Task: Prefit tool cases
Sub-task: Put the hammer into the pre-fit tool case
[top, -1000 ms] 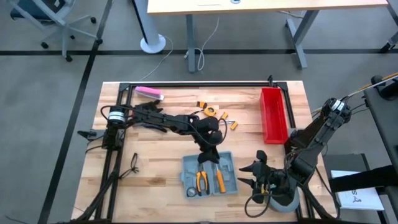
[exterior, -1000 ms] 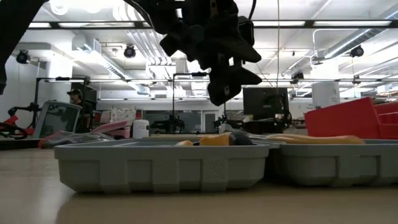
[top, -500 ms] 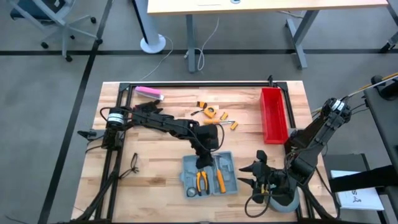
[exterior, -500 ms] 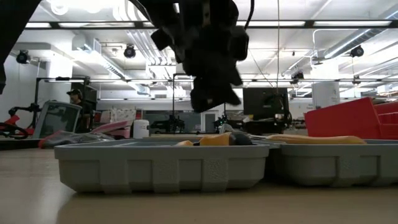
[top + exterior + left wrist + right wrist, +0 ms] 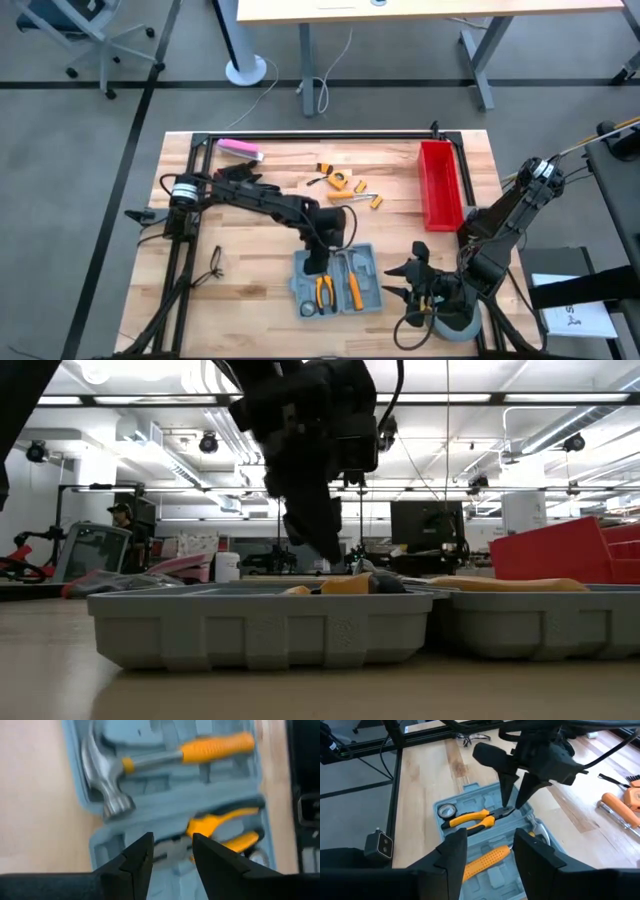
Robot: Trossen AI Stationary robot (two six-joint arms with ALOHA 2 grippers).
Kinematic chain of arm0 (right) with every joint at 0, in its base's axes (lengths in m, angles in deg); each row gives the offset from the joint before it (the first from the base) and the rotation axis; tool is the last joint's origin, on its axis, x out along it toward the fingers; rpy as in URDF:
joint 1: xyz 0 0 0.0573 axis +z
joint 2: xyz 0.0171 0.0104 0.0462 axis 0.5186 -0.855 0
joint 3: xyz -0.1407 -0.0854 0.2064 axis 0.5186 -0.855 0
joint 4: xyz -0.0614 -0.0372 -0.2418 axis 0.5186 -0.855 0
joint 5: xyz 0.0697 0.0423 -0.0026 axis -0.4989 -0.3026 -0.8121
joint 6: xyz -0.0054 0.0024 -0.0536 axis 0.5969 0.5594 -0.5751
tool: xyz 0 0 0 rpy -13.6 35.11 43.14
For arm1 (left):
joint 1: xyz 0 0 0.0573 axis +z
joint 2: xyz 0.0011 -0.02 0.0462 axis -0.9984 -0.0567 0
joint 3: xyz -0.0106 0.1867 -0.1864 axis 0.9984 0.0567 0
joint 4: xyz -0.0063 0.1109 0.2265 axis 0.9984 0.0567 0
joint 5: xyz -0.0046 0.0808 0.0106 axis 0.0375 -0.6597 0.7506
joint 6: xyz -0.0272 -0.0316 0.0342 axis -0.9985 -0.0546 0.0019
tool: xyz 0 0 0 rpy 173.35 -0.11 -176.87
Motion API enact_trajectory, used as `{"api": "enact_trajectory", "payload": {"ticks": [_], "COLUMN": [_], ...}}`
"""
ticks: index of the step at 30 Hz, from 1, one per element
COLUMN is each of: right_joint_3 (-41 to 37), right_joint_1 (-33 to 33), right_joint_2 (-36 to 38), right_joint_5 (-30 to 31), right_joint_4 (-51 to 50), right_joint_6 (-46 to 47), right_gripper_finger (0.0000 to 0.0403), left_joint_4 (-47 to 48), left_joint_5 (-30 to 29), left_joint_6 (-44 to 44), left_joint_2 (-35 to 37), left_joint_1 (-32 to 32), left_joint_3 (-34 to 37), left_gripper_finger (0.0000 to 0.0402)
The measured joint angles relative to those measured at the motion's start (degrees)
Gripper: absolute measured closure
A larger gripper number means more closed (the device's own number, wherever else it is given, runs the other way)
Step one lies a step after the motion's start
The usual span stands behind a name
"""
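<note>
Left gripper (image 5: 318, 262) hovers with parted, empty fingers above the pliers (image 5: 470, 818) in the open tool case (image 5: 337, 281). Right gripper (image 5: 412, 283) waits beside the case, fingers apart.

L gripper (image 5: 318, 262) hangs over open case (image 5: 338, 281), above its far-left corner; pliers (image 5: 324, 292) and a yellow-handled tool lie inside. R gripper (image 5: 408, 281) sits near case's right side. Red bin (image 5: 439, 184) by table's right edge.
</note>
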Motion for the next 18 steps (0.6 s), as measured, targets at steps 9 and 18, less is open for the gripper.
{"api": "enact_trajectory", "payload": {"ticks": [9,18], "right_joint_3": [0.0,0.0], "right_joint_1": [-0.3,-0.3], "right_joint_2": [0.0,0.0], "right_joint_5": [0.1,0.4], "right_joint_4": [0.0,0.2], "right_joint_6": [-0.5,-0.6], "right_gripper_finger": [0.0274,0.0265], "left_joint_4": [-2.8,-7.3], "left_joint_5": [-8.0,-10.9], "left_joint_6": [3.3,3.8], "left_joint_2": [-0.1,-1.6], "left_joint_1": [-1.7,-1.7], "left_joint_3": [0.0,0.0], "left_gripper_finger": [0.0271,0.0271]}}
